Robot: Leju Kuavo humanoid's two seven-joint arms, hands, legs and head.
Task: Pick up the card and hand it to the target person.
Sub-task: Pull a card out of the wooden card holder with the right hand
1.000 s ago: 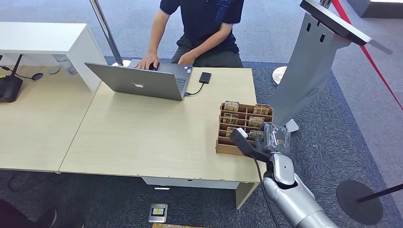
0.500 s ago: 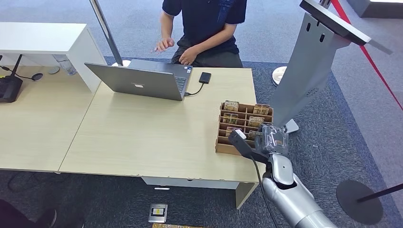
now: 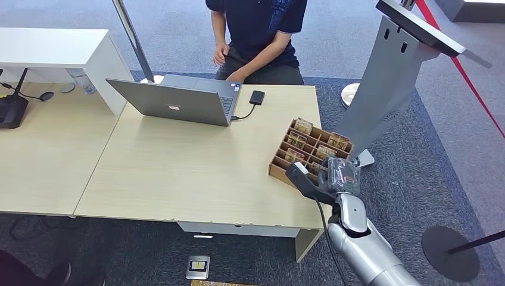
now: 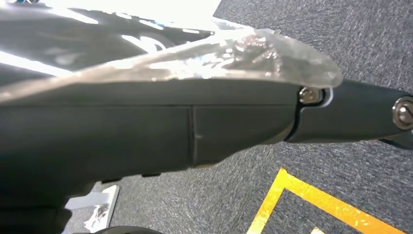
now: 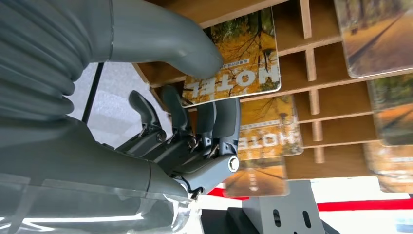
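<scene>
Head view: pale wood desk (image 3: 178, 173) on grey-blue carpet. A second pale desk (image 3: 41, 155) adjoins it on the left, carrying a white raised shelf (image 3: 59, 50) and a black device (image 3: 12, 110). An open grey laptop (image 3: 175, 101) stands at the far edge, cabled to a small black box (image 3: 256, 97). A seated person (image 3: 259, 36) in a dark shirt faces the robot beyond the laptop. A brown card rack (image 3: 309, 152) sits turned at an angle near the desk's right edge, cards upright in its slots. A grey kiosk stand (image 3: 387, 83) rises just right of the desk, with a red barrier tape (image 3: 458, 65) behind it. The right hand (image 3: 339, 176) is at the rack's near corner, on a silver arm.

Left wrist view: dark housing of the left hand (image 4: 146, 126), close and blurred, over grey carpet with a yellow floor marking (image 4: 292, 200). Whether its fingers are spread or curled I cannot tell.

Right wrist view: rack compartments seen close. A card (image 5: 238, 63) with an autumn picture and the word HOTEL stands in a slot. The thumb presses its face and the dark fingers (image 5: 214, 122) curl at its edge, pinching it.
</scene>
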